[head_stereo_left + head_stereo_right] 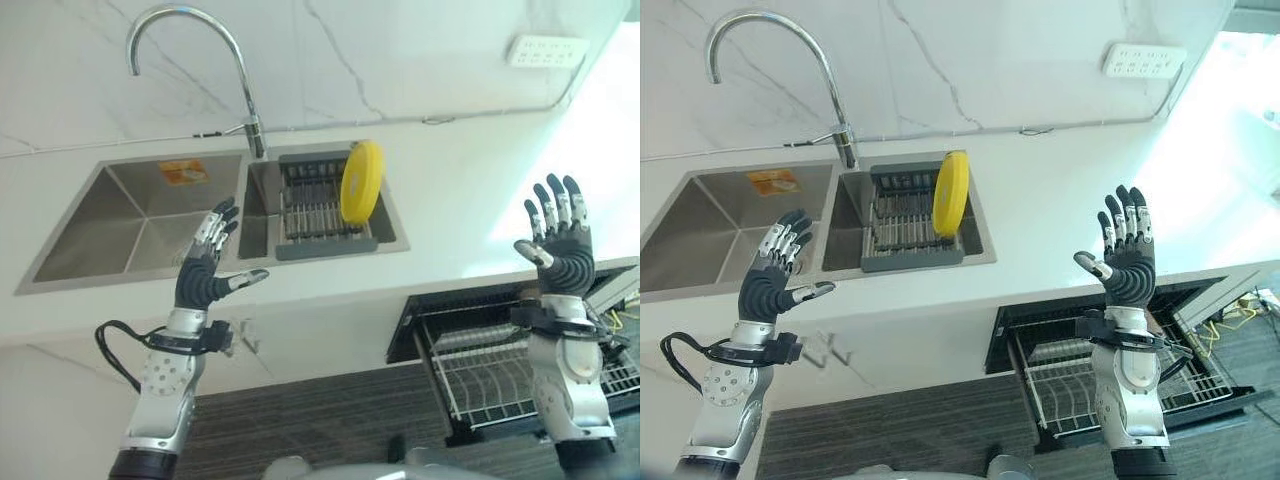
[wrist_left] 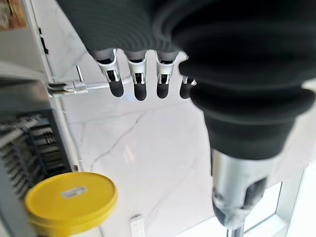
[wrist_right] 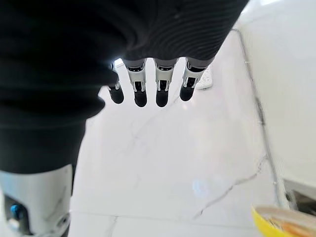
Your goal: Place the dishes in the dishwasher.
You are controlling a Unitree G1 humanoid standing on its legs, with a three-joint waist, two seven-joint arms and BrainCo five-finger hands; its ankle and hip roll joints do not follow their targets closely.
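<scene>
Nearest the robot, low on its right, the pulled-out dishwasher rack of silver wire (image 1: 480,385) sits under the white counter, in the dark open dishwasher (image 1: 1012,335). The right hand (image 1: 563,255) is raised in front of that opening, palm turned inward, its fingers (image 3: 139,89) straight and spread with the thumb out to the side, holding nothing. On the other side the left hand (image 1: 207,272) is lifted before the counter's front edge, fingers (image 2: 139,84) straight and slightly fanned, thumb pointing toward the right, also empty.

Beyond the hands lies the white countertop (image 1: 460,200) with a stainless steel double sink (image 1: 140,215) set into it. The right basin holds a dark grey dish rack with metal bars (image 1: 315,215). The round yellow plate (image 1: 361,182) stands on edge at the right end of this rack, well apart from both hands.

Behind the 2 basins rises the curved chrome tap (image 1: 200,60). Farther back, on the marble wall, a white socket strip (image 1: 546,50) is mounted at the upper right.
</scene>
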